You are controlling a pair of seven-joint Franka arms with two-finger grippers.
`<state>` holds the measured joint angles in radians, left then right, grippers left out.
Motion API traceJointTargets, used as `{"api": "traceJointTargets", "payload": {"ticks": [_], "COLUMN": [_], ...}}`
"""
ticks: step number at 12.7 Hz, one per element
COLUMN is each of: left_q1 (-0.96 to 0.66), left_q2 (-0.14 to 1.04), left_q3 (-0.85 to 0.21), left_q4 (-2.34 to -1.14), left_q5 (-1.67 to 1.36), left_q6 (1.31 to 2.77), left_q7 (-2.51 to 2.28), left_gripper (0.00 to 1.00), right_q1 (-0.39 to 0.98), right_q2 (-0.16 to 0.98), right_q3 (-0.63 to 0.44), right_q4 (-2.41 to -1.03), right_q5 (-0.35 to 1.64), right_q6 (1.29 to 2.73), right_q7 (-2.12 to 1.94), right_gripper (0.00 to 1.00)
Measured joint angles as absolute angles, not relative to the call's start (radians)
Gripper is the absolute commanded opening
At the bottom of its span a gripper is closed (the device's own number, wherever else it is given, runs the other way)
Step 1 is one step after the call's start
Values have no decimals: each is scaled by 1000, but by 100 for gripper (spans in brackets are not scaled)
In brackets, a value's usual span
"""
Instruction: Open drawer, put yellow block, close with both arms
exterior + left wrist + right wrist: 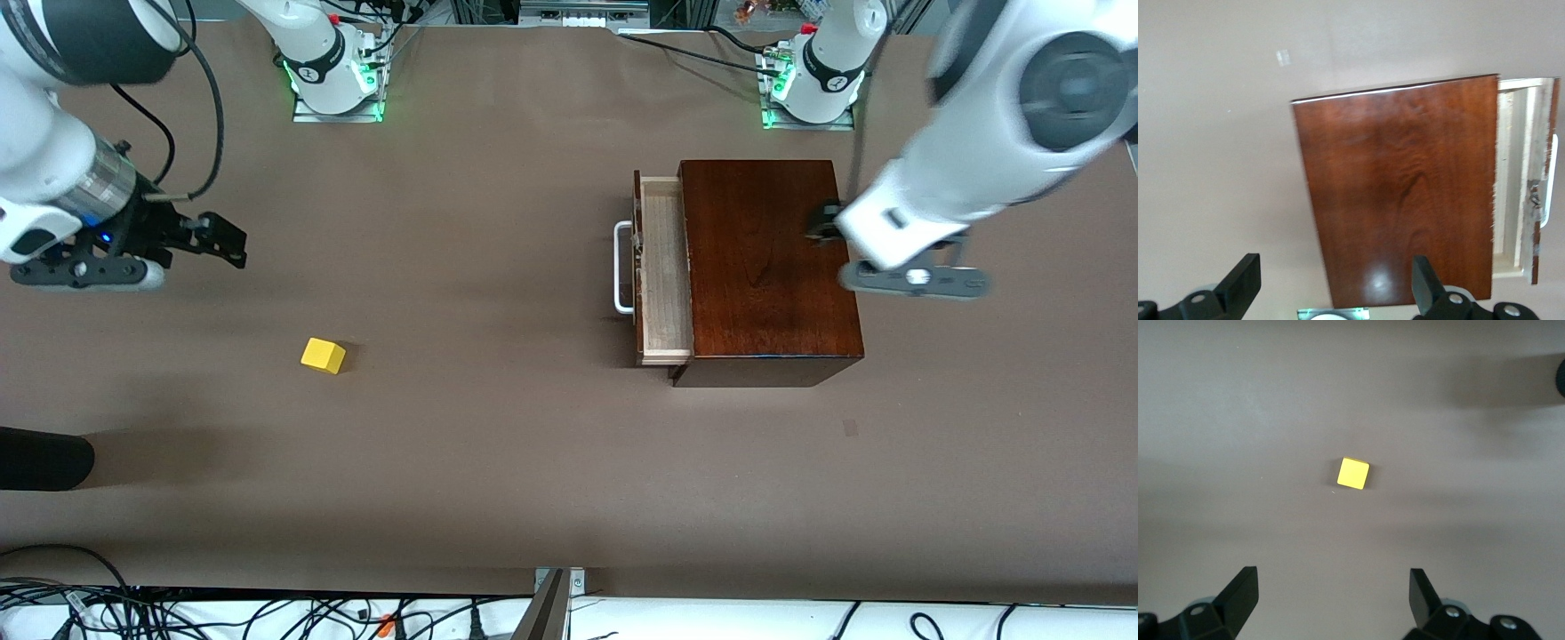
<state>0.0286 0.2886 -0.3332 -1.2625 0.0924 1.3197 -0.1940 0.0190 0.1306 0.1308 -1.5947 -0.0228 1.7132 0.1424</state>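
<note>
While the drawer stands partly open, my wide-open right gripper should centre over the yellow block lying on the table before descending; my left gripper, fingers spread, hovers over the box.

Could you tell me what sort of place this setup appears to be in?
Probably a robotics lab: two arms bolted to a brown table, loose cables along its edge, and only test props, a drawer and a block.
</note>
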Motion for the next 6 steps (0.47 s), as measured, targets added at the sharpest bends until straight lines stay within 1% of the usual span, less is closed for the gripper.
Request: {"api": "traceJointTargets", "payload": {"ticks": [1,3,4,6], "left_q1": [58,63,54,23], "left_q2": [277,240,209,116], "left_q3": [-323,-252,-197,-86], "left_q4": [-1256,-1266,-1301,-1445], "left_q5": [77,44,14,-30], "left_q6": [1311,1317,1358,1506], "left_q7": [-156,-91,-67,-43], "left_gripper": [100,100,100,100], "right_q1": [19,20,20,20], "right_q2": [137,141,141,156], "right_q3": [131,132,132,132], "right_q4": [-1594,-1594,-1594,-1595], "right_q5": [-23,-23,-23,-23], "right_q6": [1716,1716,1716,1716], "right_q7": [142,142,142,142], "right_gripper": [100,100,100,100]}}
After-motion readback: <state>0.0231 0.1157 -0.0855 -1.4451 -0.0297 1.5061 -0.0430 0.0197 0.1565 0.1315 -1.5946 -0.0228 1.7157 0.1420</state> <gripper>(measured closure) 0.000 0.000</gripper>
